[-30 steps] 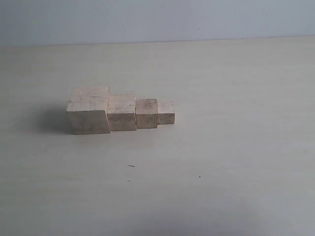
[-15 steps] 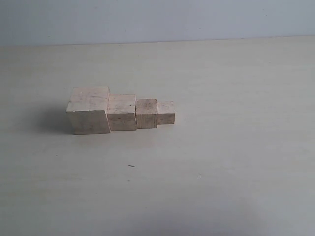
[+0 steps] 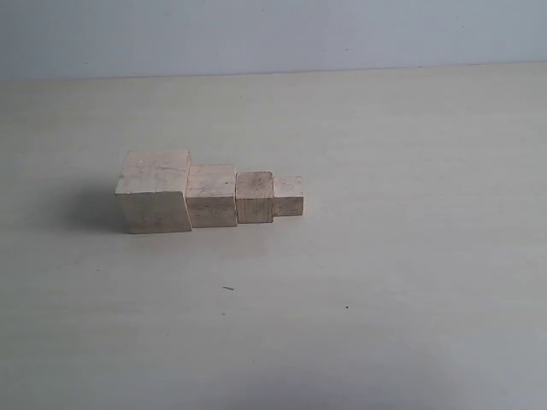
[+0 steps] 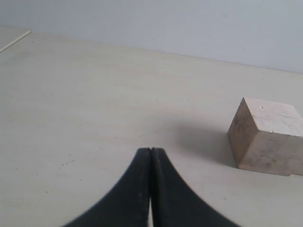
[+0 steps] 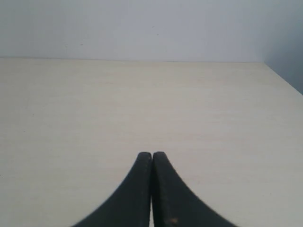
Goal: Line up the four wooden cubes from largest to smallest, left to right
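Observation:
Four pale wooden cubes stand touching in a row on the table in the exterior view: the largest cube [image 3: 155,191] at the left, then the second cube [image 3: 212,196], the third cube [image 3: 255,197] and the smallest cube [image 3: 288,196] at the right. Neither arm shows in that view. In the left wrist view my left gripper [image 4: 150,150] is shut on nothing, and the largest cube [image 4: 266,135] sits well apart from it. My right gripper [image 5: 152,154] is shut on nothing over bare table, with no cube in its view.
The pale table [image 3: 385,256] stretches around the row, with a light wall [image 3: 273,34] behind it. The right wrist view shows a table edge [image 5: 284,78] off to one side.

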